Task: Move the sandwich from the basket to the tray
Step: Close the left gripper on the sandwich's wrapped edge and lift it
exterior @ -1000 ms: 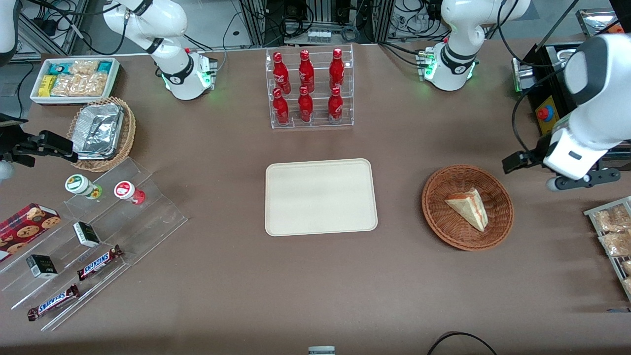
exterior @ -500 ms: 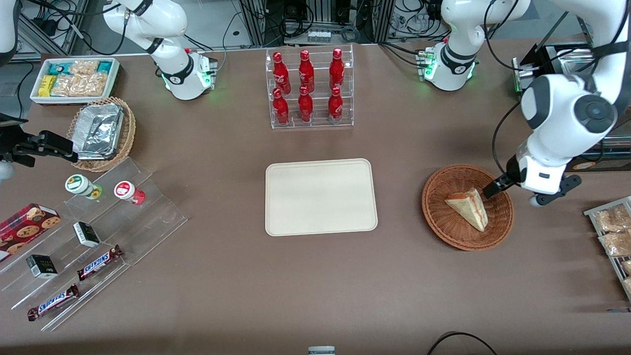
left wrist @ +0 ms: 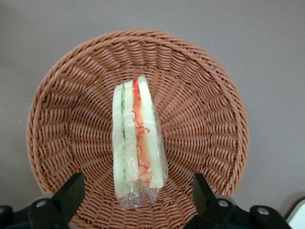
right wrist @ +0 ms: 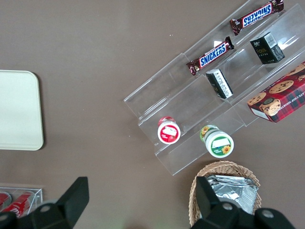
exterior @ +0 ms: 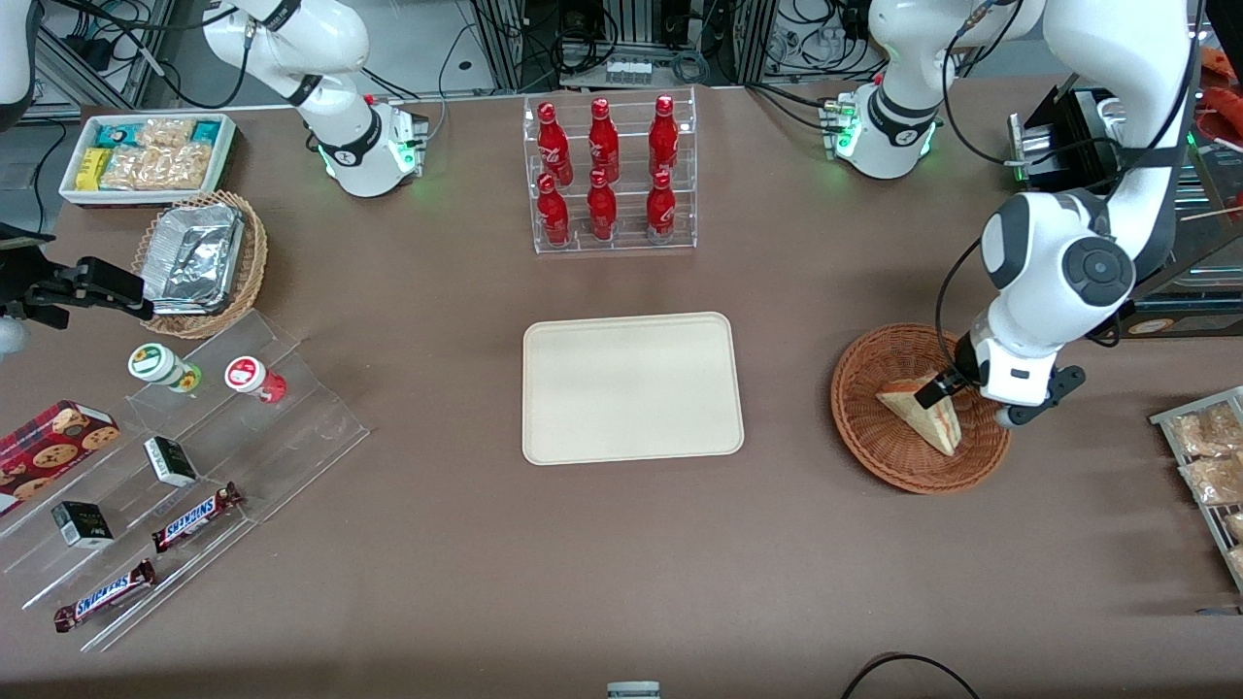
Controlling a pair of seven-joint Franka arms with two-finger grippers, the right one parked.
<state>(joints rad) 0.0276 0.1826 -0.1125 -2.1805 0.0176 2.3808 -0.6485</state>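
The gripper [exterior: 950, 388] is positioned above the basket [exterior: 874, 451] at the right of the front view, fingers [left wrist: 71, 191] spread apart on either side of the sandwich [exterior: 923, 413]. The sandwich lies in the basket. The tray [exterior: 631, 388] sits mid-frame on the worktop [exterior: 621, 563], well apart from the basket.

The front camera looks steeply down over the whole worktop [exterior: 466, 544]. The left wrist camera faces straight down, close above the basket [left wrist: 86, 86], which both show.

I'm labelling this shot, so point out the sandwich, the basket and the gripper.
sandwich [left wrist: 138, 143]: left wrist view, filling edge.
basket [exterior: 867, 442]: front view, woven wall nearest the tray.
gripper [left wrist: 136, 188]: left wrist view, between its open fingertips, over the sandwich.
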